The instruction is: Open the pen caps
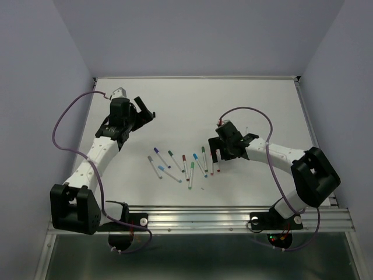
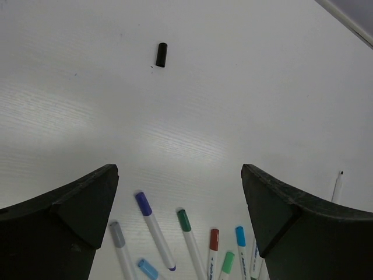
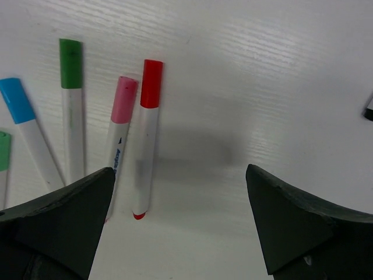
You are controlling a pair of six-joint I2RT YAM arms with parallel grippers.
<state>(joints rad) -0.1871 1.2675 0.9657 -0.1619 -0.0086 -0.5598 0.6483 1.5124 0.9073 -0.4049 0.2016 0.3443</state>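
Both my pincers stand apart, nothing in either. My left pincer [image 1: 145, 111] hangs over the left half of the table [image 1: 274, 105], toward the far edge. My right pincer [image 1: 217, 155] sits low at the right end of the pens [image 1: 182, 164], which lie fanned mid-table, nearer the near edge.

One black cap [image 2: 161, 55] lies loose on bare table, well apart from the fan. A black-tipped pen [image 2: 337, 186] lies uncapped. The rest look capped.

Judgement: next is the red pen [image 3: 144, 157], just beside the pink pen [image 3: 119, 137]; touching or not, I cannot tell.

Plan:
- Right jaws across the white barrel, clear of pink, then lift.
- Left jaws on the red cap [image 3: 151, 84] only.
- Pull straight along the barrel.

Risk: dragging pink along.
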